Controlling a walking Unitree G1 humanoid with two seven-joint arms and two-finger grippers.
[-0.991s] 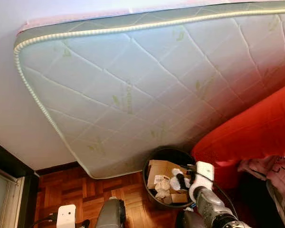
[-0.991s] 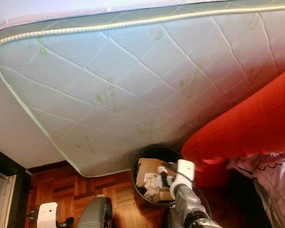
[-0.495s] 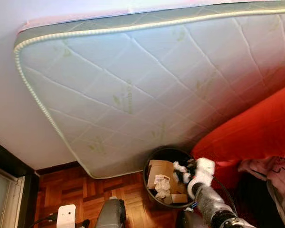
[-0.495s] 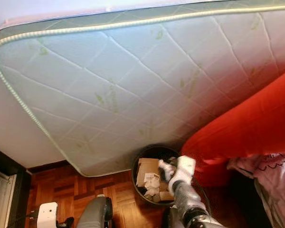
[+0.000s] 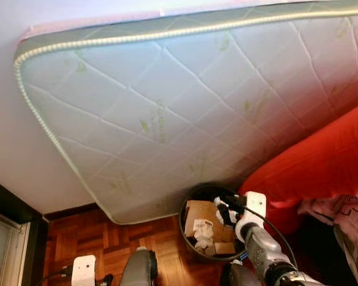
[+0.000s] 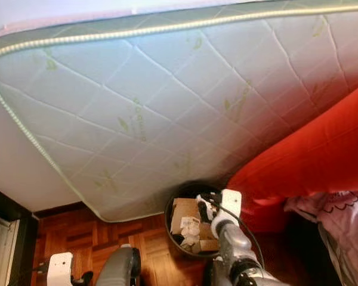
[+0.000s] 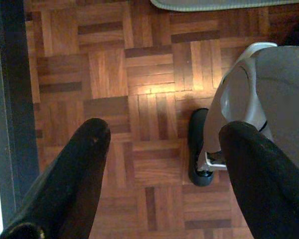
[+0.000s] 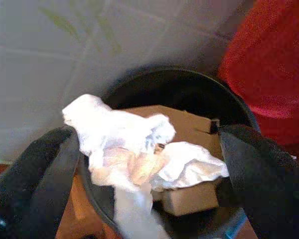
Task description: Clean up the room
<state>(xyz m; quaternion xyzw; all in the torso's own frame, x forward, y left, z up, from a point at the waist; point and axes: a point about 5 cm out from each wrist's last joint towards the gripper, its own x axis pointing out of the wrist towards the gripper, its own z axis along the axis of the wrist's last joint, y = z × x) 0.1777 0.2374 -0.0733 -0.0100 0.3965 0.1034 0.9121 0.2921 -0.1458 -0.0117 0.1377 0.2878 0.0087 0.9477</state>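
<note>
On the near left, the left gripper (image 7: 159, 164) hangs idle above the parquet floor (image 7: 139, 79), its two black fingers spread wide with nothing between them. Beyond it a white quilted mattress (image 5: 167, 113) leans against the far wall. At its foot, right of centre, stands a round black bin (image 5: 194, 241) already holding cardboard and paper scraps. The right arm reaches forward and down from the near right, bringing the right gripper (image 8: 149, 164) directly over the bin's mouth. Its fingers are spread apart, and a crumpled white tissue (image 8: 124, 144) lies between them, draped against one finger, so it appears to be mid-release. The step in hand looks like dropping this litter into the bin. The next move likely calls for confirming the tissue falls clear, then lifting the arm away. A red sofa (image 5: 322, 167) fills the right side.
</note>
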